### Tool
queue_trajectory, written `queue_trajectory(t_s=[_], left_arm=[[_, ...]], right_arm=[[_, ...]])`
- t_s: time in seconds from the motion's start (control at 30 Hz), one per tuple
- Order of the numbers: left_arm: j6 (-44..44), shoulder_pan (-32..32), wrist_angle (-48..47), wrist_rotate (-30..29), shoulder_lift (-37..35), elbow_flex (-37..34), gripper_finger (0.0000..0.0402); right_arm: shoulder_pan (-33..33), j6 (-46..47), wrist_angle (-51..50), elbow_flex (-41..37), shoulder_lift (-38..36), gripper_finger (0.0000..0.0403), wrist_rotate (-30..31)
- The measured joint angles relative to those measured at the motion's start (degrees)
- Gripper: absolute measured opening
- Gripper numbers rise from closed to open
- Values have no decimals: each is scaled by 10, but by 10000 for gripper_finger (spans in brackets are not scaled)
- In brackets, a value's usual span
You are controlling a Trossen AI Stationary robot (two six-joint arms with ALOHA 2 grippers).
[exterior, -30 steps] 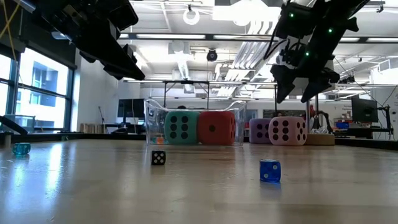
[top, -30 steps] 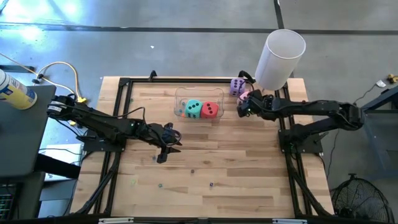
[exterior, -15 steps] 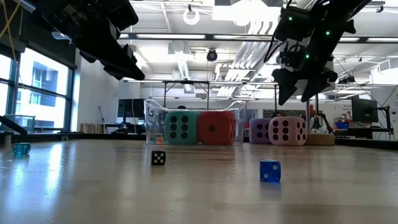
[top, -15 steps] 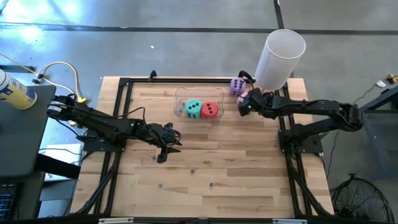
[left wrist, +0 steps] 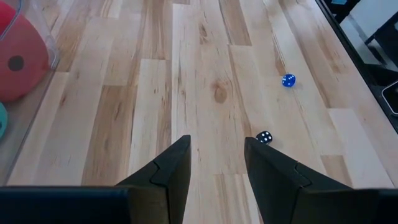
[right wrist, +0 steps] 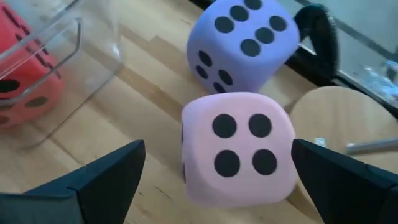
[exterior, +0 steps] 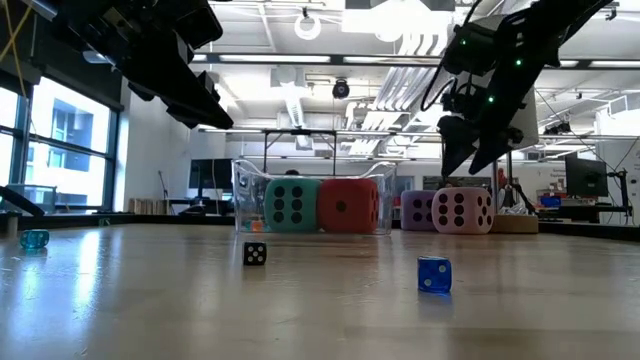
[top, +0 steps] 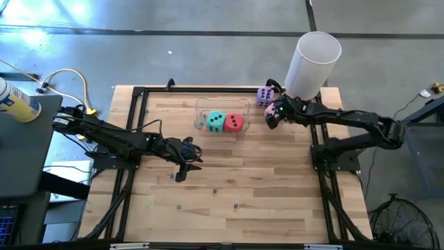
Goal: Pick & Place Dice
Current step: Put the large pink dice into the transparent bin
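Fingers of the right gripper (right wrist: 214, 180) stand spread wide with nothing between them, one on each side of the pink die (right wrist: 237, 147), which sits on the wooden surface (top: 257, 173) directly below. In the low view this gripper (exterior: 468, 158) hangs just above the pink die (exterior: 461, 211) without touching it. The purple die (right wrist: 242, 42) rests just behind the pink one, the two nearly touching, close to the base of a tall white cylinder (top: 312, 64) at the far right corner. A clear container (top: 205, 105) further in holds the teal-green die (top: 216, 121) and the red die (top: 234, 123) side by side. The left gripper (top: 186, 165) waits over the middle of the surface, its fingers (left wrist: 171, 174) partly apart and holding nothing. A small black die (left wrist: 264, 137) and a small blue die (left wrist: 288, 80) lie on the bare wood ahead of it.
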Motion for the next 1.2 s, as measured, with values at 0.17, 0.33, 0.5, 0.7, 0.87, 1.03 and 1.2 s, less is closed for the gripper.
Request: queue_trajectory(t_s=[0.17,0.33,0.5,0.7,0.87,1.03,1.2], left_arm=[[0,0,0,0,0,0,145],[0,0,0,0,0,0,145],[1,0,0,1,0,0,145],[1,0,0,1,0,0,145],[0,0,0,1,0,0,145],[0,0,0,1,0,0,145],[0,0,0,3,0,0,145]], right_arm=[[-31,-40,14,-4,0,396,-8],[-46,-47,16,-4,0,396,-36],[-45,-46,14,-4,0,396,-38],[-41,-39,9,-4,17,396,-53],[-20,-32,9,-4,47,396,-36],[-9,-33,13,-3,73,396,21],[-5,-31,15,-3,75,396,22]])
